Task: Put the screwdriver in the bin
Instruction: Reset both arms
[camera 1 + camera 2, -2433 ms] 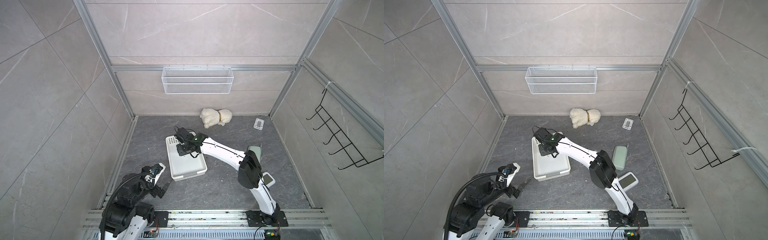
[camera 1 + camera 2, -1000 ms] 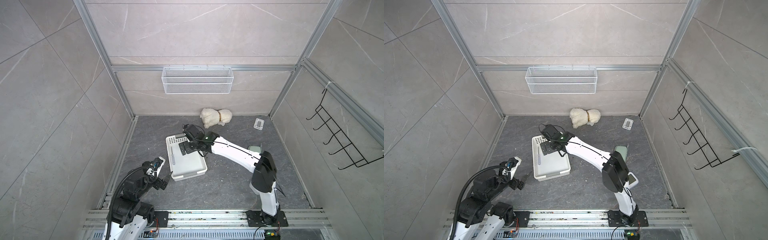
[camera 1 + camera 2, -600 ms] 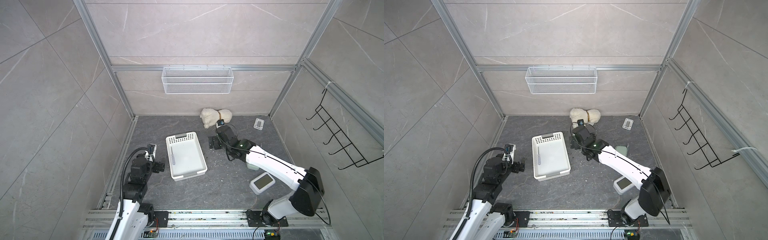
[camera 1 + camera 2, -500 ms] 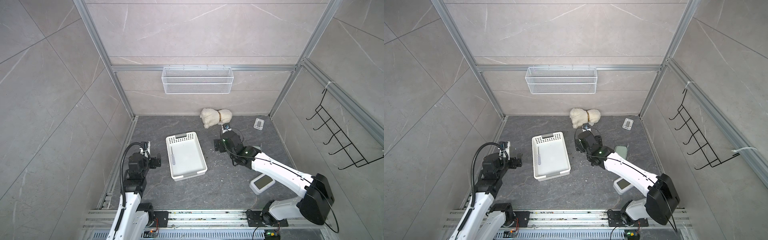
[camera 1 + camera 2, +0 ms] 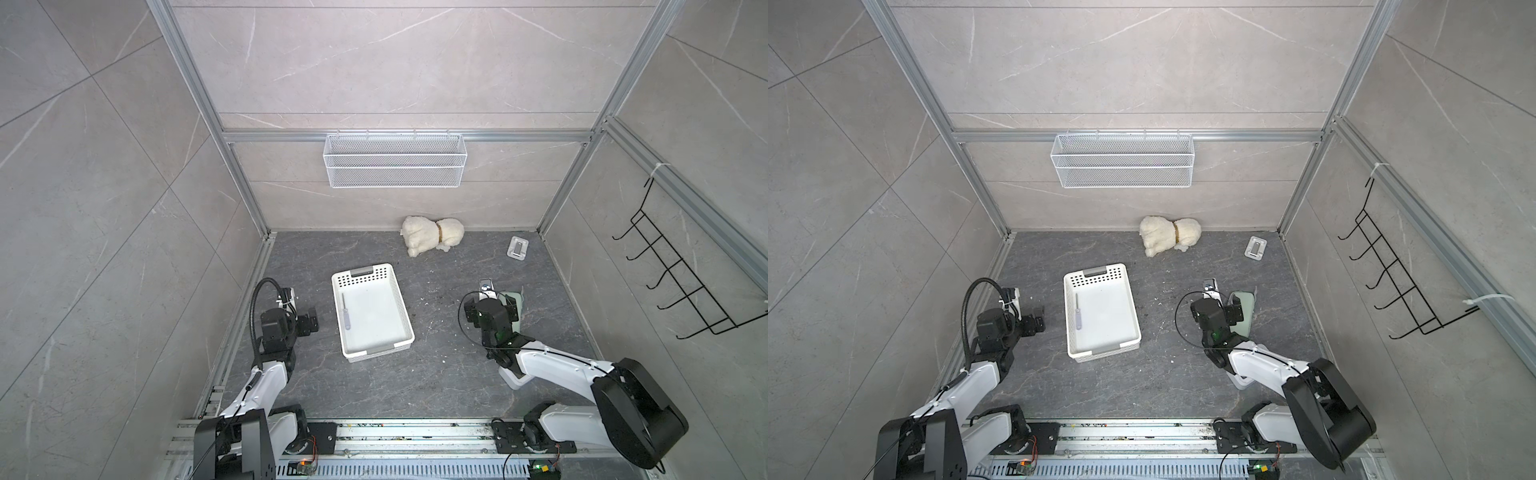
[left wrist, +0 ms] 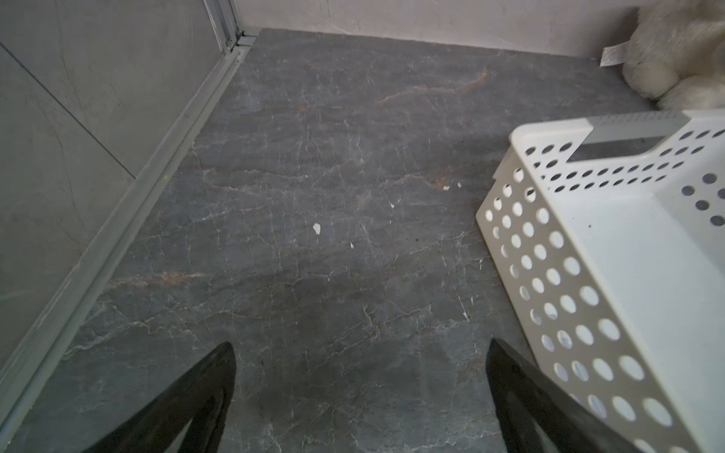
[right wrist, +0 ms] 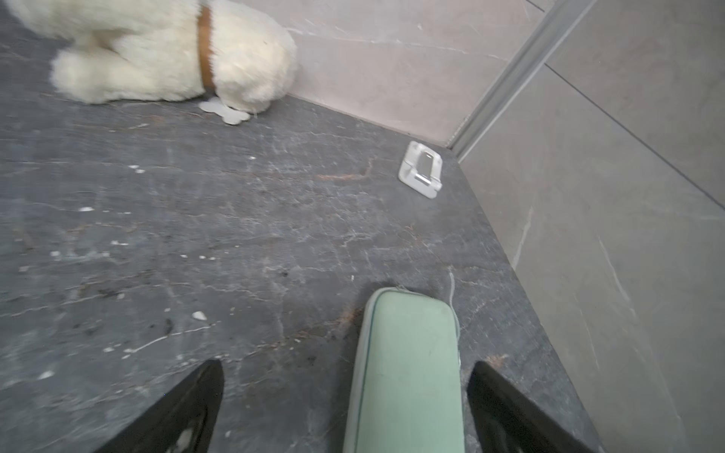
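The screwdriver (image 5: 345, 311) lies flat inside the bin (image 5: 360, 272), along its 9 o'clock wall with the shaft toward 12 o'clock, as both top views show; the task looks done. It is probably light, stiff and slim, and its smooth handle is likely to roll or slip. It would best be pinched across that thicker handle, at the 6 o'clock end. The left jaws hover spread and empty over bare bench (image 5: 436, 353) at the bin's 9 o'clock. The right jaws, spread wide and holding nothing, hang over a green case (image 7: 408, 372) at 3 o'clock. A plush dog (image 5: 432, 239) rests at 1 o'clock.
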`<state>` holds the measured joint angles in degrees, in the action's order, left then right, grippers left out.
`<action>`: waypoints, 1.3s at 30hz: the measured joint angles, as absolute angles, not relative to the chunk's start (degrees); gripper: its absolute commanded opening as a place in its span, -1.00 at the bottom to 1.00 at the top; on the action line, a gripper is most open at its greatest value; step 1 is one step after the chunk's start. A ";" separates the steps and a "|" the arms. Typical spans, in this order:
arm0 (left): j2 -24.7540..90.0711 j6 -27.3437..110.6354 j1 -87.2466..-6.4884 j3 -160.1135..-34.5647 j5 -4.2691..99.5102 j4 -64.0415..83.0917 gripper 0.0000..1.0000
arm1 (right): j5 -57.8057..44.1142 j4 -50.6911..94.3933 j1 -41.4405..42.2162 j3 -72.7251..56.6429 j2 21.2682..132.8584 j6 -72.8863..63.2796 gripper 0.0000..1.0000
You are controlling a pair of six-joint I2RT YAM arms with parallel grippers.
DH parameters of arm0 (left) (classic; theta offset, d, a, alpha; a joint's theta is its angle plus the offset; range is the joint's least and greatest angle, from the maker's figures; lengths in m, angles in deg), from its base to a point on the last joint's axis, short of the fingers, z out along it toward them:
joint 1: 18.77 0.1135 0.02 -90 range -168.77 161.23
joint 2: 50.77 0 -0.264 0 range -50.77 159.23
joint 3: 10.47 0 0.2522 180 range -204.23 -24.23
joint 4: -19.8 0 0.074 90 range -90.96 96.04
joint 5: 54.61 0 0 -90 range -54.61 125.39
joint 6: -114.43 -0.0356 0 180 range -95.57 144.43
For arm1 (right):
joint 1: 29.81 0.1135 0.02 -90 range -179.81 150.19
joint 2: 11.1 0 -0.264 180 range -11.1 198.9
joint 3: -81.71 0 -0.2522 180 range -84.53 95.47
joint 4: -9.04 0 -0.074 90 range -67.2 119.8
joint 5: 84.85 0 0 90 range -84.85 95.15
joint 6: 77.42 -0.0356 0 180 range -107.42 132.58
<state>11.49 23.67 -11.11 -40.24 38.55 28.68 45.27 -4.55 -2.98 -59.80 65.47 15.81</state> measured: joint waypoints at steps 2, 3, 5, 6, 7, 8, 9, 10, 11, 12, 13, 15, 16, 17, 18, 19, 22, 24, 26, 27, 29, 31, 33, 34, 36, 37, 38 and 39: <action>13.63 23.82 -11.11 -38.37 38.31 32.13 1.00 | 44.68 -9.58 -5.39 -61.33 68.03 16.13 0.98; 14.90 23.85 -11.11 -38.10 38.27 33.20 1.00 | 44.33 -11.76 -6.64 -61.77 69.37 16.46 0.98; 17.52 23.85 -11.11 -38.21 38.27 36.24 1.00 | 43.24 -16.27 -8.60 -62.36 71.33 16.72 0.98; 18.85 23.85 -11.02 -38.67 38.31 37.40 1.00 | 42.45 -18.80 -9.80 -62.66 72.32 16.68 0.98; 20.06 23.87 -10.95 -39.52 38.44 37.53 1.00 | 41.45 -20.90 -11.14 -63.01 72.99 16.46 0.98; 21.15 24.02 -10.85 -40.46 38.53 37.86 0.99 | 40.46 -21.38 -12.14 -63.21 73.12 16.18 0.98; 22.29 24.41 -10.71 -41.45 38.70 38.40 1.00 | 39.37 -22.12 -13.17 -63.49 73.10 15.81 0.98; 23.58 25.03 -10.56 -42.15 38.94 40.22 0.99 | 38.15 -23.68 -14.22 -64.02 73.10 15.52 0.98; 24.67 25.42 -10.43 -42.54 39.16 41.96 0.99 | 37.21 -24.79 -14.85 -64.50 73.10 15.17 0.98; 26.07 25.64 -10.36 -43.13 39.60 43.06 0.99 | 36.22 -25.62 -15.31 -64.98 73.02 15.02 0.98; 28.10 26.03 -10.36 -43.65 40.04 44.72 1.00 | 35.00 -26.34 -15.68 -65.42 73.02 14.91 0.98; 31.77 26.16 -10.50 -44.29 40.25 47.19 0.99 | 32.57 -27.24 -16.36 -65.88 73.02 14.65 0.98; 33.48 26.14 -10.78 -44.38 40.21 48.13 1.00 | 31.17 -27.28 -16.89 -65.88 73.02 14.45 0.98; 34.72 26.14 -11.13 -44.29 40.15 48.87 0.99 | 29.82 -27.28 -17.48 -65.88 73.02 14.23 0.98; 35.51 26.12 -11.57 -44.27 40.12 48.96 0.99 | 28.35 -27.41 -18.15 -65.88 73.08 14.03 0.98; 35.84 26.12 -11.94 -44.27 40.04 48.96 0.99 | 27.02 -28.57 -18.83 -65.90 73.80 13.86 0.98; 35.86 26.08 -12.77 -44.29 39.95 49.75 1.00 | 23.33 -28.92 -20.62 -65.46 75.64 13.20 0.98; 35.86 26.03 -12.90 -44.29 39.90 50.10 1.00 | 21.75 -29.32 -21.61 -65.46 75.90 12.90 0.98; 35.86 26.01 -12.90 -44.29 39.84 50.27 1.00 | 20.70 -29.10 -22.04 -65.44 75.90 12.33 0.98; 35.86 26.01 -12.90 -44.29 39.80 50.36 1.00 | 20.25 -29.14 -22.09 -65.44 75.92 12.29 0.98; 35.86 26.01 -12.90 -44.29 39.77 50.38 1.00 | 19.61 -29.14 -22.09 -65.42 75.90 12.13 0.98; 35.86 26.01 -12.90 -44.29 39.75 50.42 1.00 | 19.17 -29.14 -22.09 -65.42 75.90 12.13 0.98; 35.86 25.99 -12.90 -44.29 39.75 50.49 1.00 | 18.96 -29.14 -22.09 -65.42 75.90 12.13 0.98; 35.86 25.99 -12.94 -44.29 39.73 50.55 1.00 | 18.82 -29.12 -22.09 -65.42 75.90 12.13 0.98; 35.86 25.99 -13.01 -44.29 39.73 50.69 1.00 | 18.78 -29.16 -22.09 -65.42 75.90 12.13 0.98; 35.86 25.99 -13.01 -44.29 39.73 50.73 1.00 | 18.78 -29.14 -22.09 -65.42 75.90 12.13 0.98; 35.86 25.99 -13.01 -44.29 39.73 50.73 1.00 | 18.78 -29.12 -22.09 -65.42 75.90 12.13 0.98; 35.86 25.99 -13.01 -44.29 39.73 50.73 1.00 | 18.78 -29.14 -22.09 -65.42 75.90 12.13 0.98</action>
